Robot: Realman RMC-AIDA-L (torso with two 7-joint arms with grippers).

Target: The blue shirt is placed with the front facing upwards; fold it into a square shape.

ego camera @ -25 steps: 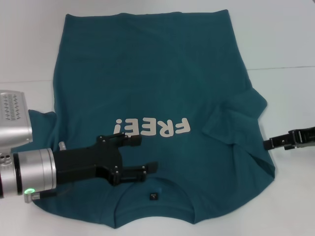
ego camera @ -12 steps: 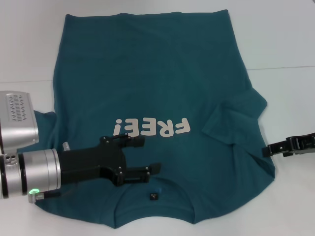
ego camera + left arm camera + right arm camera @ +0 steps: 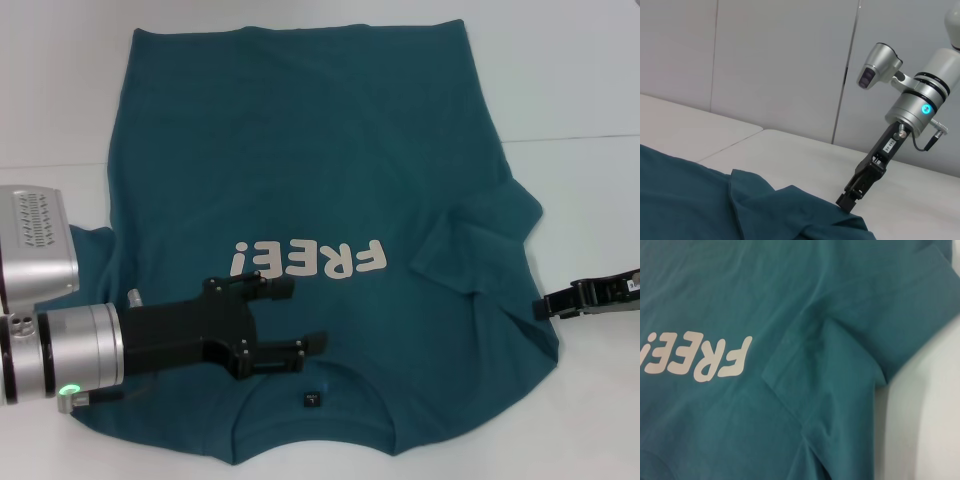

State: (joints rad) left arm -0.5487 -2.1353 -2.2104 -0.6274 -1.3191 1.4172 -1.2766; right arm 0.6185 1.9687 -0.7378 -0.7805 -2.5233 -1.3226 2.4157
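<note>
I have the blue shirt [image 3: 300, 180] lying flat on the white table [image 3: 580, 90], front up, collar end nearest the robot and hem at the far edge. The cream "FREE!" lettering [image 3: 308, 260] reads upside down from the head camera. A small dark neck label [image 3: 314, 399] sits just inside the collar. The sleeve on the robot's right [image 3: 480, 240] is folded inward over the body of the shirt, its cuff edge lying near the end of the lettering; the right wrist view shows that fold [image 3: 840, 370] with creases running toward the armpit and bare table beside it. The left tool [image 3: 300, 318] is over the upper chest of the shirt, between the lettering and the collar, pointing toward the robot's right; its two black fingers [image 3: 270, 288] are spread apart with nothing between them. I cannot tell from the head view whether the fingers touch the cloth or sit just above it. The right tool [image 3: 545, 307] is low at the shirt's right edge, beside the folded sleeve; in the left wrist view its tip [image 3: 847, 200] meets the edge of the fabric, but I cannot tell whether it is open or closed, nor whether it holds any cloth.
</note>
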